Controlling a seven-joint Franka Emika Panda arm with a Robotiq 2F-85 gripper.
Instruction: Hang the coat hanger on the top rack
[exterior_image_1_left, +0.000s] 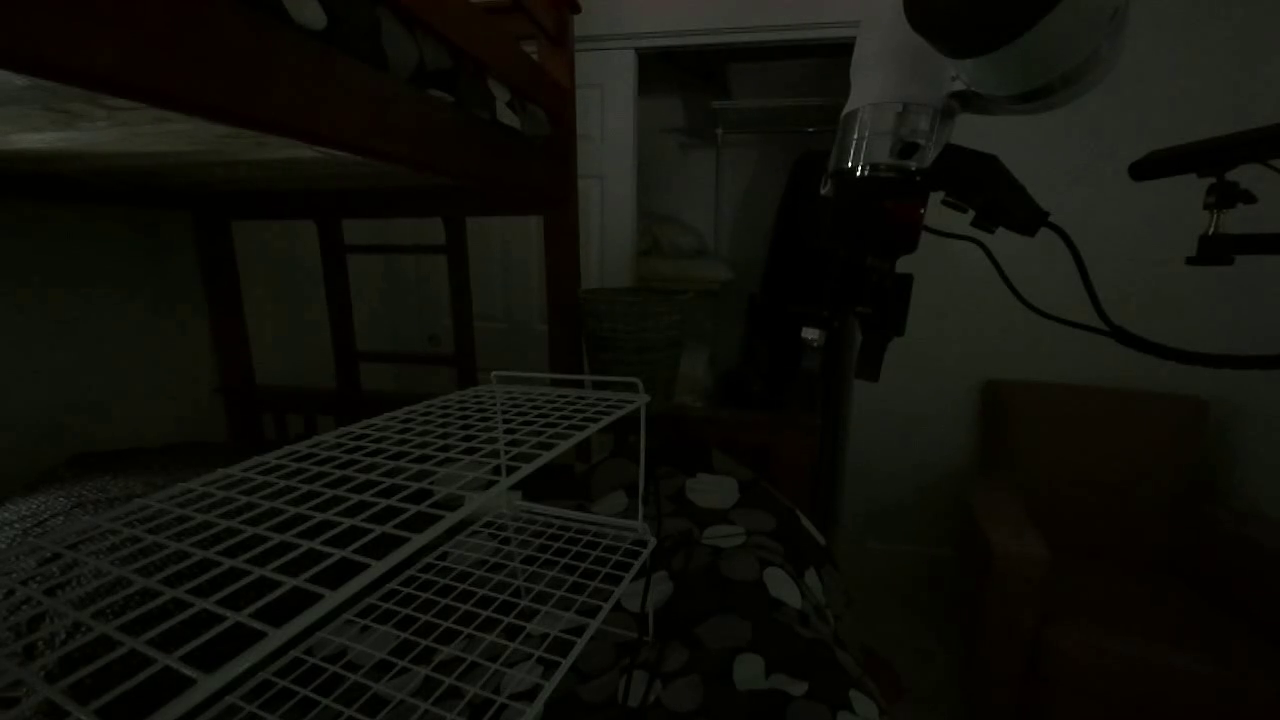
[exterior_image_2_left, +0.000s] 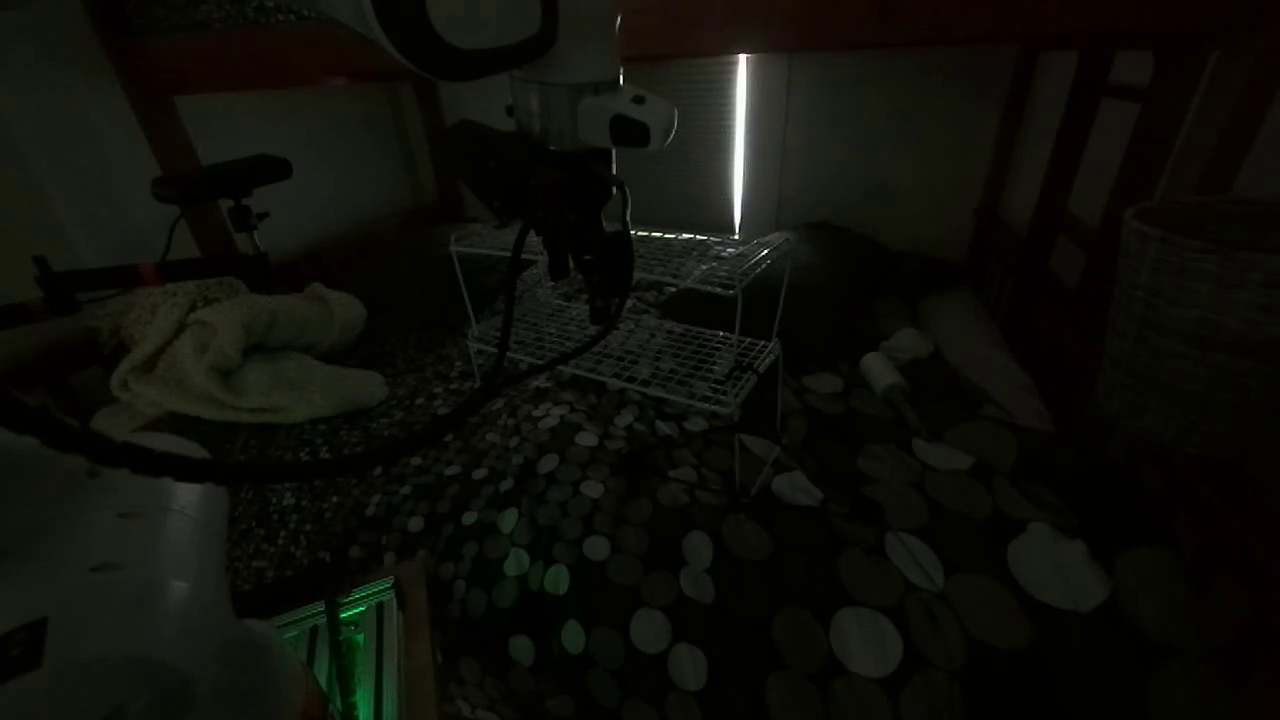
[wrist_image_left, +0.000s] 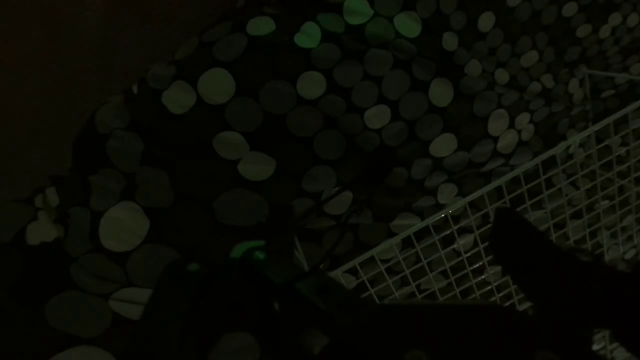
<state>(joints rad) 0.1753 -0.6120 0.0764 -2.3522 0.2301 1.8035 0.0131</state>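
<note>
Top rack: uppermost tier of a white wire stand, flat, thin bars in a grid; visible in both exterior views, its near end cut off at the frame edge in an exterior view. Lower tier: smaller grid beneath, also cut off at the bottom edge. Gripper: black, pointing down, fingers spread apart; clear of the stand, yet hiding part of both tiers in an exterior view. In the wrist view the fingers are mere silhouettes; which tier lies behind them cannot be told. Thin dark lines: near the grid's corner, too dim to identify; whether part of a coat hanger, uncertain. Black cable: looping down from the gripper, crossing before the lower tier. Arm: white, cut off at the top edge in both exterior views. Spotted cloth: dark, pale ovals, under the stand; some ovals tinted green. Cream blanket: bunched, near a mounted camera. Pale cylinder: on the cloth, kind unclear. Green-lit panel: partly behind the white base, lower end cut off. Wicker basket: dim. Bunk frame: red-brown, upper part cut off. Armchair: outline only, deep shadow.
</note>
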